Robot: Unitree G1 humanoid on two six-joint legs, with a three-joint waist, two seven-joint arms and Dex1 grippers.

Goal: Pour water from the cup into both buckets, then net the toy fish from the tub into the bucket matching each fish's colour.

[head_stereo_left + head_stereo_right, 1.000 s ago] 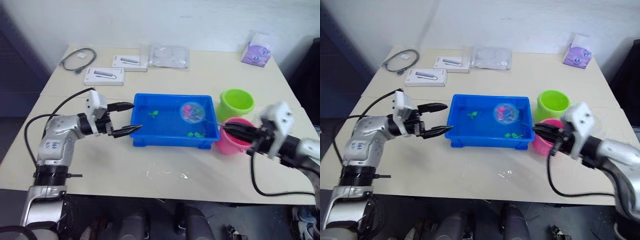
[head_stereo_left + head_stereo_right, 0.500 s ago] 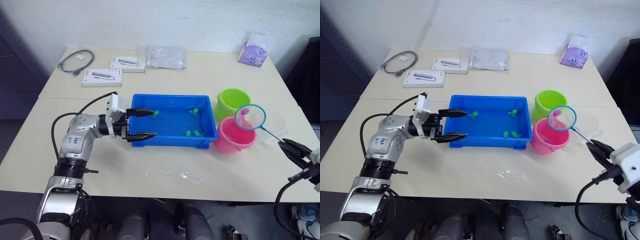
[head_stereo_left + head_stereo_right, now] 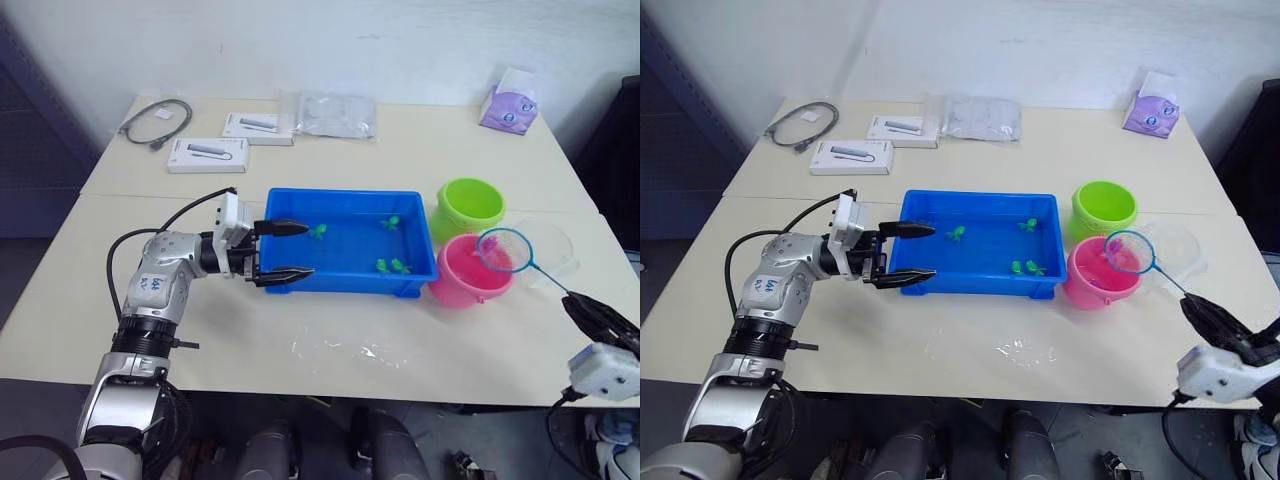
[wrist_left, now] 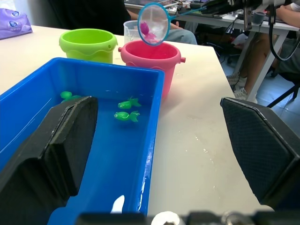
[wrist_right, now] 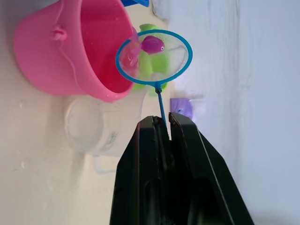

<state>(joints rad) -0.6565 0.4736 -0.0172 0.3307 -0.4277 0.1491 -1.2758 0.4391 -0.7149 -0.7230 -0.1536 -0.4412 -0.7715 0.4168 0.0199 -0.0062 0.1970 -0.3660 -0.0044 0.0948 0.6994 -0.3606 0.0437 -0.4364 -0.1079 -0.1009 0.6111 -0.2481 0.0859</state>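
Right claw (image 5: 161,136) clenched on net (image 3: 504,249) handle, hoop raised over pink bucket (image 3: 468,272), pink fish (image 5: 153,44) inside mesh. Clear cup (image 3: 553,247) just beside pink bucket, green bucket (image 3: 471,207) just behind it. Left claw (image 3: 285,250) spread wide, held above end wall of blue tub (image 3: 340,283) opposite pink bucket. Green fish (image 4: 126,116) floating in tub. All on tabletop (image 3: 420,160).
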